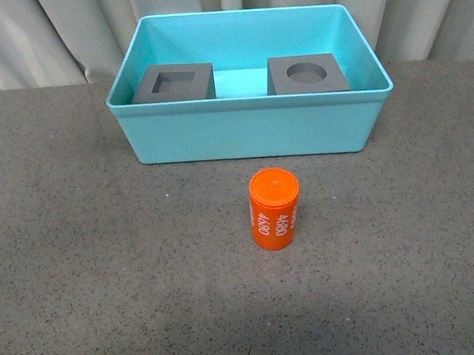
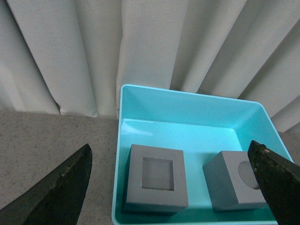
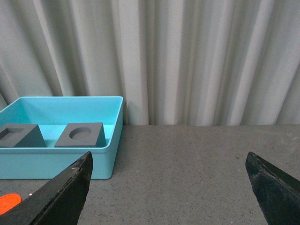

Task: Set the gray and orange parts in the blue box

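Front: orange cylinder (image 1: 274, 208) upright on worktop (image 1: 79, 285), near blue box (image 1: 247, 103); gray cubes (image 1: 174, 83) inside. Likely rigid, light, slick; grasp mid-body across curved sides.
Left wrist: left end effector (image 2: 168, 146) released, empty.
Right wrist: right end effector (image 3: 168, 157) released, empty.

blue box (image 1: 250, 134) at far edge of table (image 1: 79, 285): square-recess cube (image 1: 174, 83) left end, round-recess cube (image 1: 308, 74) right end, bare gap between. orange cylinder (image 1: 274, 208) upright in front.

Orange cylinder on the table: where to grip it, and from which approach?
Probably best to grip the orange cylinder across its curved side, near the top, coming straight down. It stands upright on the table, apart from the blue box, so opposite sides are free; the flat cap offers no hold.
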